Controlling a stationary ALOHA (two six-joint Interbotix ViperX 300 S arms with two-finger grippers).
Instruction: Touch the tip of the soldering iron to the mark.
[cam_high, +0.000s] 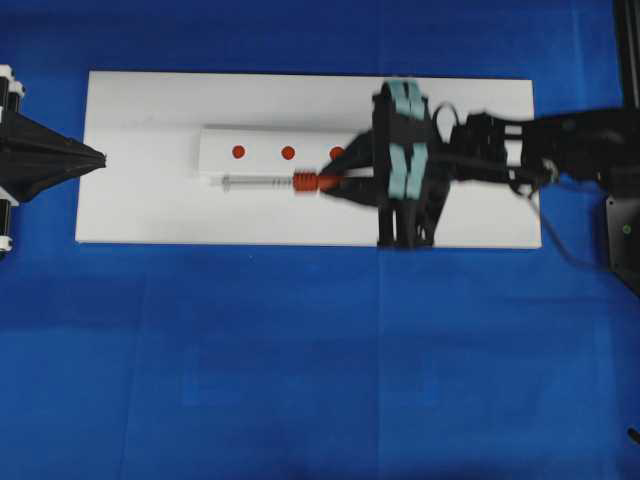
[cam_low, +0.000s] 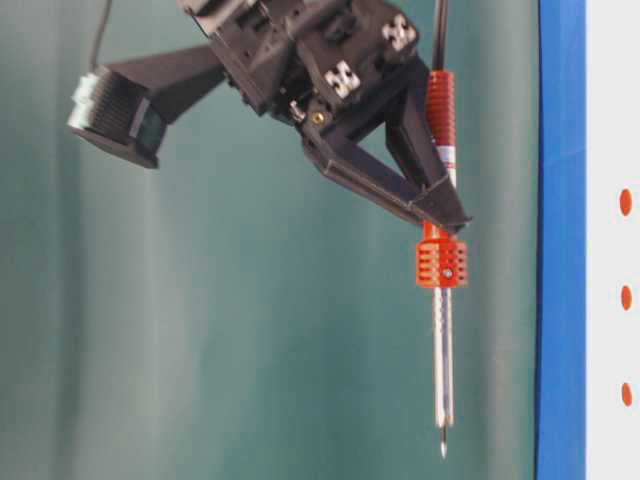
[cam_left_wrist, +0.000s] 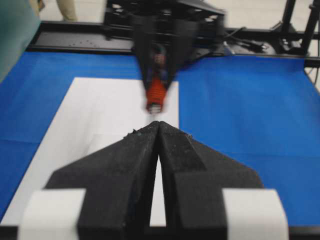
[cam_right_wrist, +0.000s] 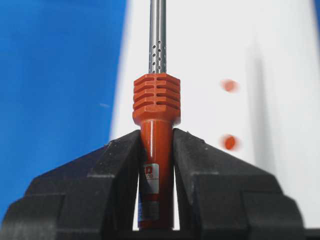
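Black jaws of our right gripper (cam_right_wrist: 156, 150) pinched the soldering iron (cam_right_wrist: 156, 150) by its red-orange handle, just behind the ribbed collar, shaft pointing away from the wrist. In the overhead view we held it level over the white board (cam_high: 150, 215), alongside the raised white strip (cam_high: 260, 152) that carries the red marks (cam_high: 288, 152). The tip (cam_low: 443, 440) hung free; we could not see it touching anything. We judged ourselves in the carrying step: the iron was grasped, contact not yet made. The next move called for swinging the tip sideways and lowering it gently onto one dot. Our left gripper (cam_left_wrist: 159, 125) sat pressed together, empty, at the board's far end, well apart. Nothing blocked the path.
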